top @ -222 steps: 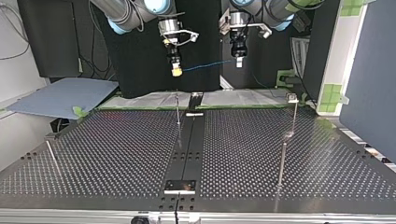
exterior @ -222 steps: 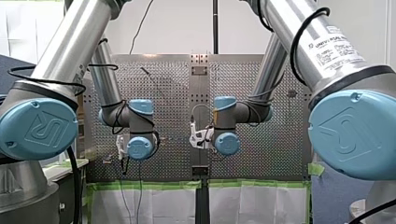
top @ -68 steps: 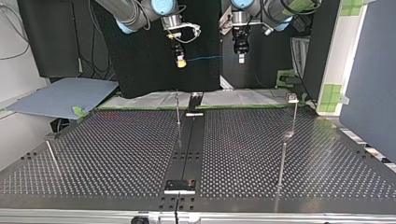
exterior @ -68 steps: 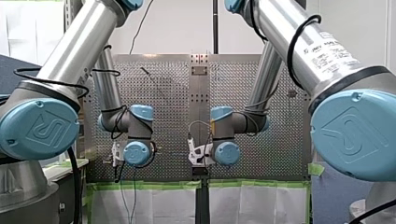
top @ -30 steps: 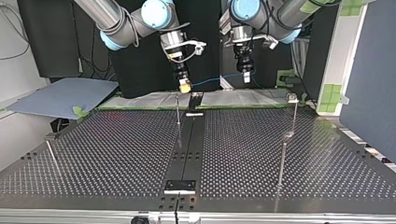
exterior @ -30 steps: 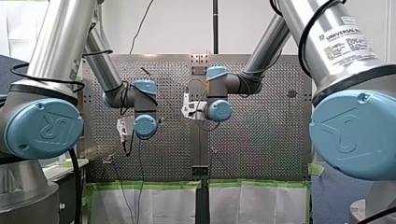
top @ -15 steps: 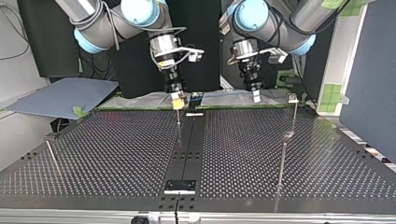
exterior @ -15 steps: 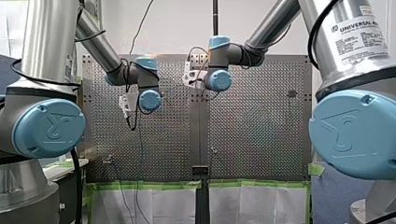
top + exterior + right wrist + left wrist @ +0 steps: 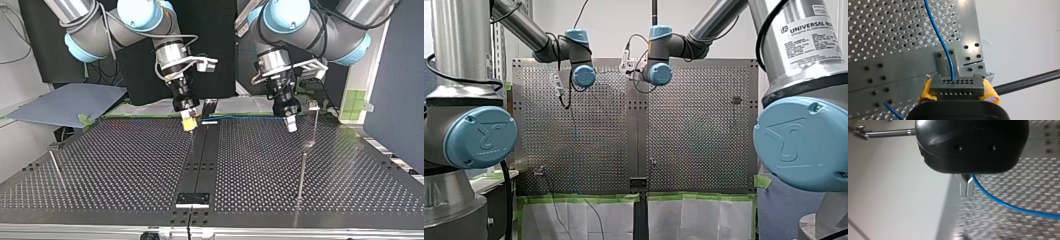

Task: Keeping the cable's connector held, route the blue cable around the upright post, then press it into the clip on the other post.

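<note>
My right end effector (image 9: 958, 93), yellow-padded, clamps the grey multi-hole connector (image 9: 957, 84); my left end effector (image 9: 966, 188) pinches the thin blue cable (image 9: 1008, 206).

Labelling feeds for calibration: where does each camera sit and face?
Front: behind, above the shoulders, facing over the table; left arm and right arm show.
Top: across the table, facing them; left end effector at right, right end effector at left.
Left wrist: looks along its fingers, shut on the blue cable.
Right wrist: looks along yellow pads clamping the connector.
Shared: both wrist views show the cable.
</note>
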Controlling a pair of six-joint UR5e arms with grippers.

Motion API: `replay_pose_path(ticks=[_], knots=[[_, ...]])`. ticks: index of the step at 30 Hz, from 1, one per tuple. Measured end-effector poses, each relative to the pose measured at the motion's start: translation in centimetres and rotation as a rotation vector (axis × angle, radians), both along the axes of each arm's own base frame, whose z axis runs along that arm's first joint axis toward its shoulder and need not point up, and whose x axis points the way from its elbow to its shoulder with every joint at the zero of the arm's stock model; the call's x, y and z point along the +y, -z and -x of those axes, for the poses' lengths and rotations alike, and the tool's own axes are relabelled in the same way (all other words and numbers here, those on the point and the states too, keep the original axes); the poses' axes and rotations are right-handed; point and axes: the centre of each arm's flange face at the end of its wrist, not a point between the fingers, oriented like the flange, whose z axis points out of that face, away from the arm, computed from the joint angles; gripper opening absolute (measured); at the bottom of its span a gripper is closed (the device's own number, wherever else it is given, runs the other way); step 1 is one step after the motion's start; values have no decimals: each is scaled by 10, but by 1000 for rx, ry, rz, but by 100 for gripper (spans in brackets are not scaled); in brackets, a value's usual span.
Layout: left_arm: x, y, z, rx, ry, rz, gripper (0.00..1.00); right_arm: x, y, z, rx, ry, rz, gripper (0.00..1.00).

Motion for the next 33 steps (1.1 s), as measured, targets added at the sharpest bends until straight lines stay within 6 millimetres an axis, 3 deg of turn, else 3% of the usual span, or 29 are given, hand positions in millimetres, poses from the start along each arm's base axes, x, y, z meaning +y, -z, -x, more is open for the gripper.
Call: replay_pose_path(ticks=[5,14,21,26,33], knots=[[8,-38,4,-36,-13,4,0,-4,-16,-5,-7,-5,6,0],[22,-92,16,-88,-13,3,0,-8,-53,-15,-44,-39,26,0],[32,-127,15,-108,-20,0,0,-15,-83,-21,-119,-86,31,0],[44,-133,4,-85,-30,-20,0,-20,-100,-21,-149,-94,48,0],[64,-112,-20,7,-30,-63,0,-33,-107,-31,-159,-101,53,0]])
